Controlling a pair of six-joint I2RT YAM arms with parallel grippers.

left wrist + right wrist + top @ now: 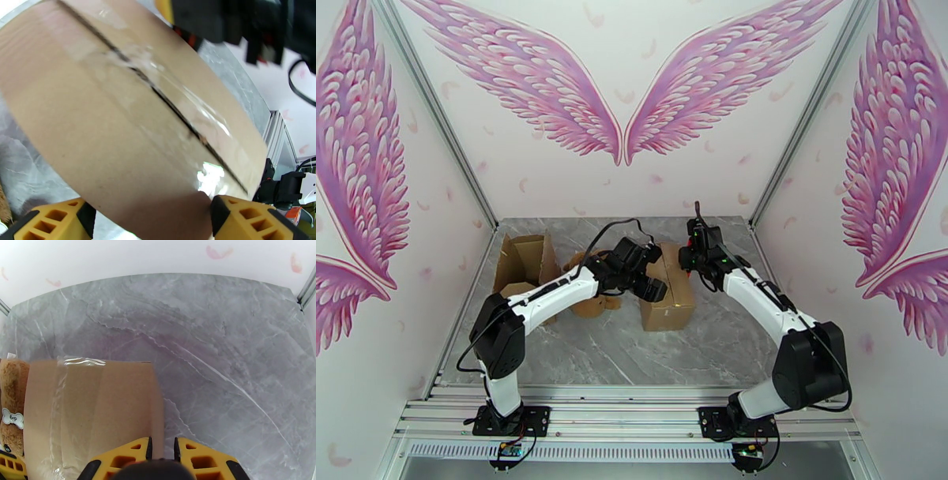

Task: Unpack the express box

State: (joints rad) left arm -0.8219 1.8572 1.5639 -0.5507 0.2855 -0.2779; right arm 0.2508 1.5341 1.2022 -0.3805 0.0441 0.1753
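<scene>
Top external: grey marble table point(616, 355), winged walls; left claw point(652, 286) apparently straddles box point(669, 304), right claw point(694, 254) slightly open.

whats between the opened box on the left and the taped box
A brown plush toy, partly hidden by the left arm, lies between the opened box and taped box in the top view.

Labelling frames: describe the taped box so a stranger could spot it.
On the grey table, look mid-back between the two grippers. The taped box is the shut one with clear tape along its seam; the open box at the left has its flaps up.
</scene>
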